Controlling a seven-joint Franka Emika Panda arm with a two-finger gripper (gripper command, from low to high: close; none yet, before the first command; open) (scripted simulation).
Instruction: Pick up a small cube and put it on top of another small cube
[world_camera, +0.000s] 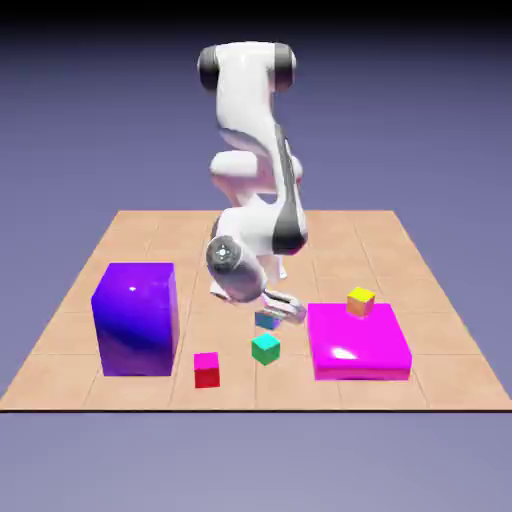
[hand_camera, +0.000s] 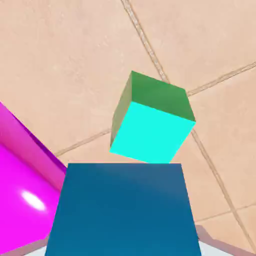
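Observation:
My gripper (world_camera: 270, 318) is shut on the small blue cube (world_camera: 266, 320), holding it just above the table. In the hand view this cube (hand_camera: 122, 210) fills the lower middle as a dark blue face and hides both fingertips. The other small cube (world_camera: 265, 348), emerald-teal, rests on the tiles just in front of and below the held cube. From the hand it appears as a tilted green and bright cyan cube (hand_camera: 152, 122) directly beyond the held one, with a gap of floor around it.
A flat magenta block (world_camera: 358, 340) lies at the exterior view's right, with a yellow cube (world_camera: 360, 300) on its far corner; its edge (hand_camera: 20, 170) shows in the hand view. A tall purple block (world_camera: 136, 318) stands left. A red-magenta cube (world_camera: 207, 369) sits near the front.

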